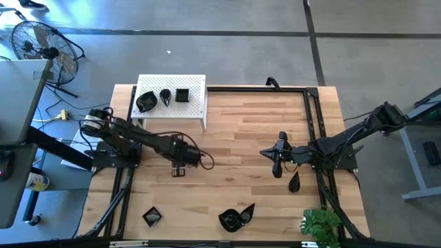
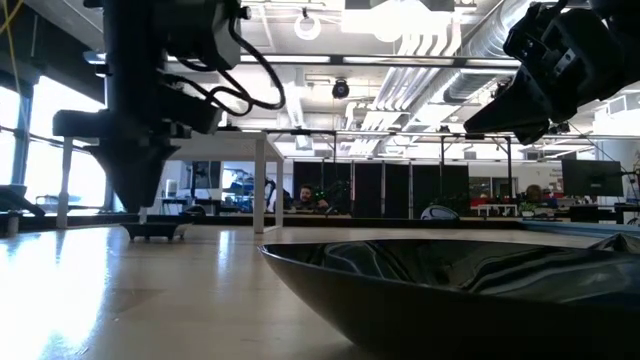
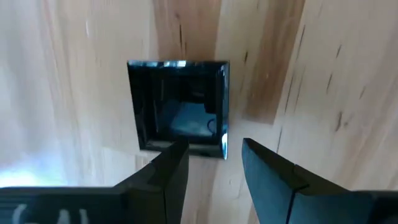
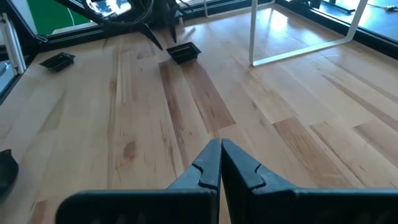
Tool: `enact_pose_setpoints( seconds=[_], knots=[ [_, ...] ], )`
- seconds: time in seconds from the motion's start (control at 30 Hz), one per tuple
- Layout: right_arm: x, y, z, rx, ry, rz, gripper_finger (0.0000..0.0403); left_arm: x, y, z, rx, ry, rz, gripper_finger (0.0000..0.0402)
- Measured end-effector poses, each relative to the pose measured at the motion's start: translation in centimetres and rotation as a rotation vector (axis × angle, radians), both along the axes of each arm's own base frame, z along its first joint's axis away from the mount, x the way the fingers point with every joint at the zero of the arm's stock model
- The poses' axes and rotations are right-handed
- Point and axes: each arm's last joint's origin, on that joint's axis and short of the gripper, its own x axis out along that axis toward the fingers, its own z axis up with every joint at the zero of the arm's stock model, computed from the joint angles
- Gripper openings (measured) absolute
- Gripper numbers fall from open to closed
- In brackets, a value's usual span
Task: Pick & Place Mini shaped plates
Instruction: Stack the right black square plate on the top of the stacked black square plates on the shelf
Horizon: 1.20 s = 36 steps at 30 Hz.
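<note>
- We see the left gripper (image 1: 178, 170) reaching out over the middle-left of the wooden table (image 1: 241, 138). Its fingers (image 3: 165, 180) are spread apart and hold nothing.
- A square plate (image 3: 179, 106) lies flat on the wood directly under that gripper. In the left wrist view the two fingertips sit at the plate's near edge, one overlapping it, and we cannot tell whether they touch it.
- From the right wrist view we see the same square plate (image 4: 184, 52) on the table beneath the left arm, near the legs of the white stand (image 1: 172, 96).
- On top of the perforated white stand lie three more black plates: a wavy round one (image 1: 145, 102), a teardrop (image 1: 165, 96) and a square (image 1: 182, 95).
- The right gripper (image 4: 219, 163) hangs over the right half of the table, its fingers pressed together on nothing.
- A teardrop plate (image 1: 294, 182) lies on the table just beside the right gripper, toward the near edge.
- Along the near edge lie a small square plate (image 1: 151, 217) and a larger leaf-like plate (image 1: 236, 217), whose dark rim (image 2: 450, 290) fills the foreground of the low view.
- A green plant (image 1: 321, 225) stands at the near right corner.
</note>
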Motion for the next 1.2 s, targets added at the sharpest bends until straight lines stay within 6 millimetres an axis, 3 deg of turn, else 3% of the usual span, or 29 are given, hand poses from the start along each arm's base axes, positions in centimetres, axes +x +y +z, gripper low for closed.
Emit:
enact_pose_setpoints(
  seconds=[0.3,0.6,1.07,1.2],
  knots=[
    [0.0,0.0,0.0,0.003,0.0,0.004,0.0,1.6,-0.1,0.0,0.004,-0.161,0.008,0.0145],
    [0.0,0.0,0.0,0.002,0.002,0.01,0.0,0.5,0.1,-1.7,0.02,-0.095,0.025,0.014],
    [0.0,0.0,0.1,-0.008,-0.001,0.018,0.0,0.3,0.0,-2.7,-0.008,-0.081,0.001,0.002],
    [0.0,0.0,0.0,-0.008,-0.001,0.018,0.0,0.3,0.0,-2.6,-0.005,-0.081,-0.003,0.0005]
  ],
)
